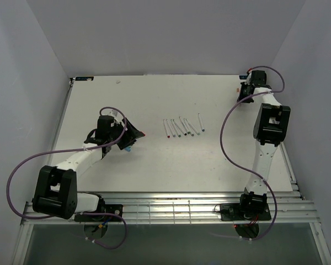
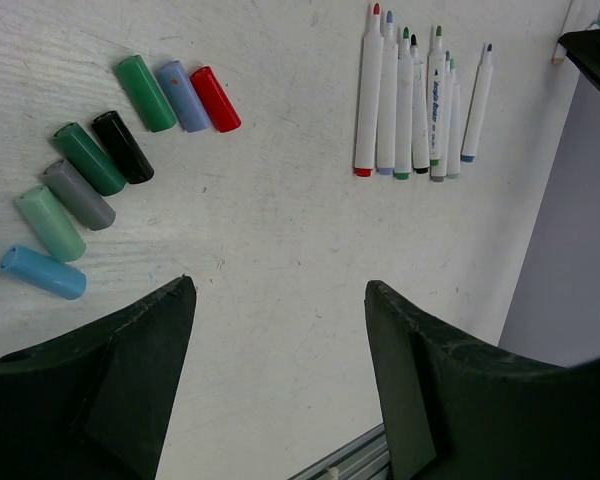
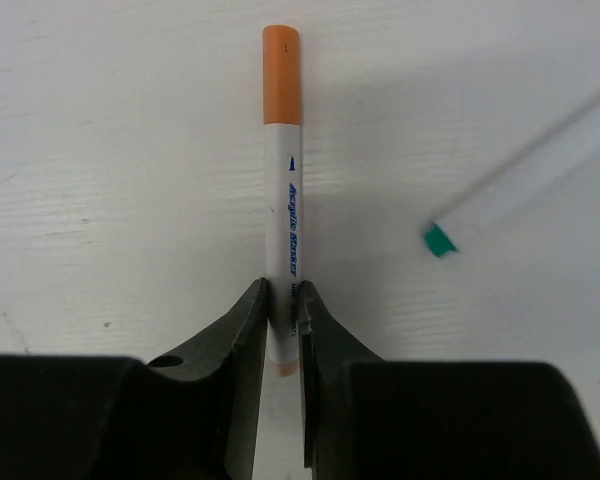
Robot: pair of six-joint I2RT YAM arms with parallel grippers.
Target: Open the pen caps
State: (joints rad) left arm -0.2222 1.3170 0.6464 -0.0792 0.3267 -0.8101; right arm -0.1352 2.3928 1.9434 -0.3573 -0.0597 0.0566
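Orange short plastic cap point(image 3: 281, 75) sits on a thin white pen barrel point(image 3: 289, 200), which the right gripper point(image 3: 284, 300) pinches tight near its rear end, the arm stretched to the white table's point(image 1: 154, 165) far right corner. The left gripper point(image 2: 278, 295) hangs spread wide, holding nothing. Eight loose coloured caps point(image 2: 123, 146) lie to its left, and a row of uncapped white pens point(image 2: 415, 100) lies ahead.

On the white table point(image 2: 280, 250) lie a red cap point(image 2: 216, 98), a periwinkle cap point(image 2: 183, 95), a green cap point(image 2: 146, 92), a black cap point(image 2: 123, 146), a dark green cap point(image 2: 89, 158), a grey cap point(image 2: 78, 194), a mint cap point(image 2: 50, 222) and a sky-blue cap point(image 2: 43, 271). An orange cap point(image 3: 281, 75) tops a white barrel point(image 3: 285, 200) printed with blue lettering. Beside it is a white pen point(image 3: 520, 178) with a green end band.
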